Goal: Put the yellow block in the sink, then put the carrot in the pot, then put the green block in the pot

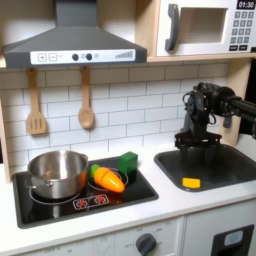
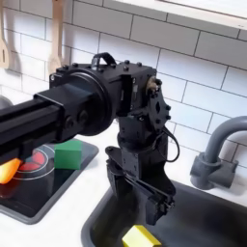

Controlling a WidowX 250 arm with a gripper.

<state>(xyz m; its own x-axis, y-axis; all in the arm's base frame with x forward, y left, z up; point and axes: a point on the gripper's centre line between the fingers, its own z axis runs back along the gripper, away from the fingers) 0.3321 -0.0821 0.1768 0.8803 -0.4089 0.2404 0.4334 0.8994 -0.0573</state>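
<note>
The scene is a toy kitchen with a white bench (image 1: 60,235) across the lower frame in the first exterior view. White brick-pattern tiles cover the back wall. A grey hood (image 1: 72,40) sits at upper left and a microwave (image 1: 205,27) at upper right. Two wooden utensils (image 1: 36,105) hang on the wall at left.

A black hob (image 1: 85,195) occupies the lower left of the bench. The pot (image 1: 56,172) stands on its left part. The carrot (image 1: 108,180) lies just right of the pot, and the green block (image 1: 128,162) sits just behind the carrot.

The sink (image 1: 215,168) is set in the bench at right. The yellow block (image 1: 190,182) rests on the sink floor near its front left corner. In the second exterior view a grey faucet (image 2: 214,154) curves at right.

The tool (image 2: 145,205) hangs over the sink, above and apart from the yellow block; its jaws stand apart and empty.
</note>
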